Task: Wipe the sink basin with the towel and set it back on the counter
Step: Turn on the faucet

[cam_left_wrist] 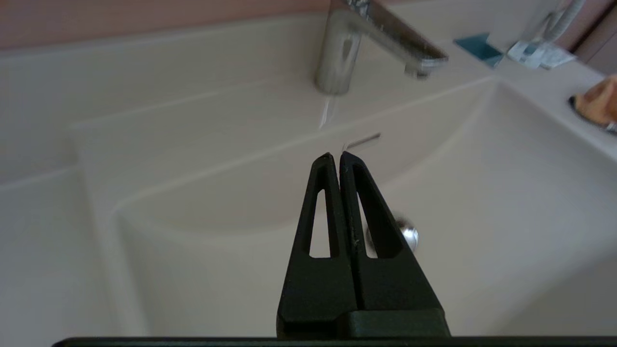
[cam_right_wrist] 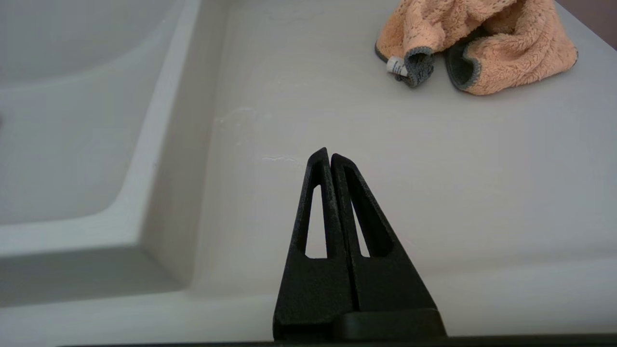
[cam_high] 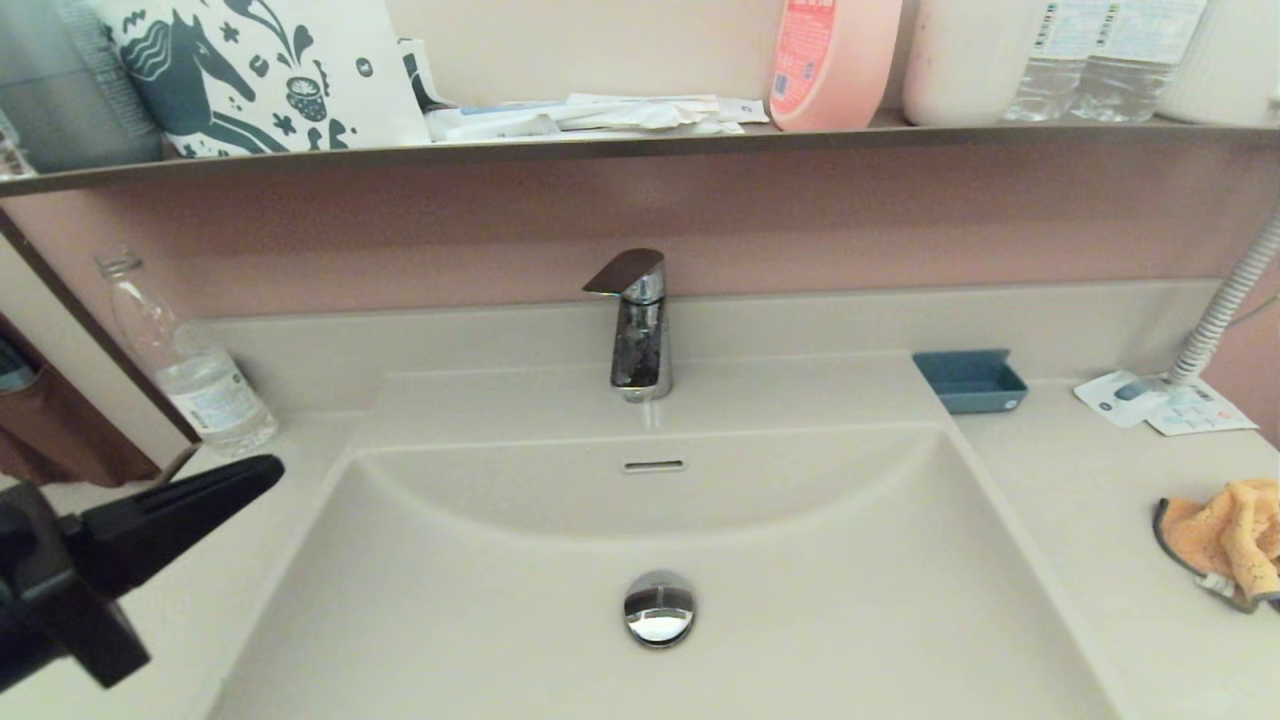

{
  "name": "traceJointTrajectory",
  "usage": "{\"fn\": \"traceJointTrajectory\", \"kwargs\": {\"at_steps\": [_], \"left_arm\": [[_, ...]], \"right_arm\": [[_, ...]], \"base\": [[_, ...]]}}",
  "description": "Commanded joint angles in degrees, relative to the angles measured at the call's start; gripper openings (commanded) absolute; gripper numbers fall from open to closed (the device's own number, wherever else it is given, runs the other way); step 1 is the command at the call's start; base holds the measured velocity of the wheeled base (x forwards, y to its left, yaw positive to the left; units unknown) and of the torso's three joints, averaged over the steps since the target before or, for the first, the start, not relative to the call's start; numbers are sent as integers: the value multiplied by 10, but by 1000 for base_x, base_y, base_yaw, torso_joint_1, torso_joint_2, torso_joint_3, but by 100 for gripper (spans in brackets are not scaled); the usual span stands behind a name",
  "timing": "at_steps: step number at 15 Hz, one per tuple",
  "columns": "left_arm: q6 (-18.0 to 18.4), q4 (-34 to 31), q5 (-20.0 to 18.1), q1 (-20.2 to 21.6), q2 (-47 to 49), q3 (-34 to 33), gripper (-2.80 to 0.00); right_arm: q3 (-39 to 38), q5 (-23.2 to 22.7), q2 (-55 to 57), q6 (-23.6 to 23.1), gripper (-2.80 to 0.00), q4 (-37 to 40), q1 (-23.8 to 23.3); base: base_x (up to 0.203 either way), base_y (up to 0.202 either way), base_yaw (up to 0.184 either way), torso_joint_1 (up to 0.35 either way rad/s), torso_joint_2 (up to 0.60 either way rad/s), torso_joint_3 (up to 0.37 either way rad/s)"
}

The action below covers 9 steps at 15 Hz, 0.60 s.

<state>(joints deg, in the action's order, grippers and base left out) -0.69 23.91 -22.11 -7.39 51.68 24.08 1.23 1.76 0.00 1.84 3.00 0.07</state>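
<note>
The orange towel with dark grey edging lies crumpled on the counter at the far right of the sink basin. It also shows in the right wrist view, towel, with its white tag. My right gripper is shut and empty over bare counter, well short of the towel; it is out of the head view. My left gripper hangs shut and empty over the basin's left rim; in its own view the left gripper points toward the overflow slot. The chrome drain plug sits mid-basin.
A chrome faucet stands behind the basin. A blue soap dish and paper leaflets lie at the back right, with a corrugated hose above them. A water bottle stands at the back left. A shelf overhead holds bottles and a bag.
</note>
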Motion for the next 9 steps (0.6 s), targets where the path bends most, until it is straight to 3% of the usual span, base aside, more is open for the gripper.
{"fn": "traceJointTrajectory", "kwargs": {"at_steps": [1, 5, 9], "left_arm": [[-7, 23, 31, -52, 80, 19, -280], [-43, 79, 161, -222, 166, 78, -280], [-49, 127, 219, -280, 271, 142, -280]], "right_arm": [[0, 0, 0, 0, -280, 0, 0], [0, 0, 0, 0, -280, 0, 0], [0, 0, 0, 0, -280, 0, 0]], "base": [[0, 0, 0, 0, 0, 0], [0, 0, 0, 0, 0, 0], [0, 0, 0, 0, 0, 0]]}}
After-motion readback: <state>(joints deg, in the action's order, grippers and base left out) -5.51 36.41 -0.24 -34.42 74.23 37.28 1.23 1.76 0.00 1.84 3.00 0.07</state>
